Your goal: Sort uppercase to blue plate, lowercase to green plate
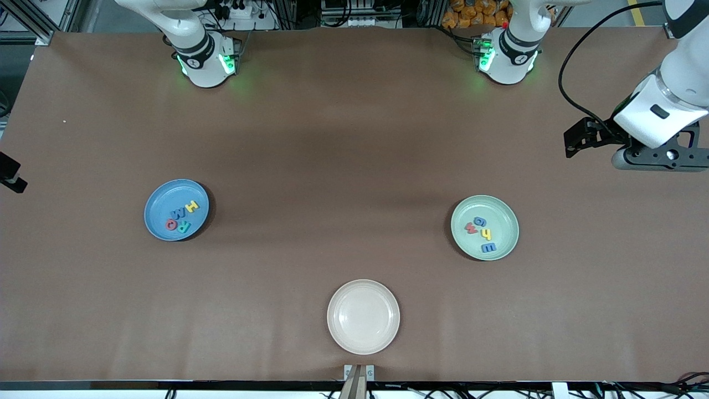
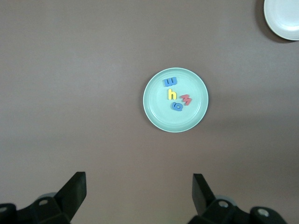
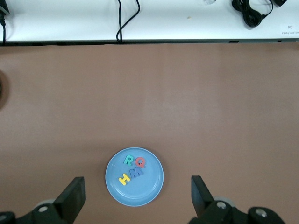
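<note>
Covering the whole scene, the brown matte table (image 1: 354,166) runs flat and wide, with bare surface between all three plates. Nearest the front camera sits the round cream plate (image 1: 363,316) with a raised rim, close to the table's edge; the left wrist view catches only a slice of it (image 2: 284,18).

The round medium-blue plate (image 1: 176,210) lies toward the right arm's end, the round pale mint-green plate (image 1: 484,227) toward the left arm's end — well apart from each other.

In the blue plate lie the foam capitals: yellow H (image 1: 191,206), blue M (image 1: 179,213), teal-green R (image 1: 184,226), red Q (image 1: 171,224), clustered and touching or nearly so. The right wrist view alone shows them upright and legible.

In the green plate lie the foam small letters: blue m (image 1: 488,247), yellow h (image 1: 484,233), red z (image 1: 471,226), blue g (image 1: 479,221).

The left gripper (image 1: 579,138) hangs over the table at the left arm's end; its wrist view shows the black fingers (image 2: 74,189) spread wide, holding nothing. The right gripper (image 3: 138,193) appears in its own wrist view and at the front view's left edge, high over the blue plate — fingers (image 3: 72,193) equally wide apart, empty.
</note>
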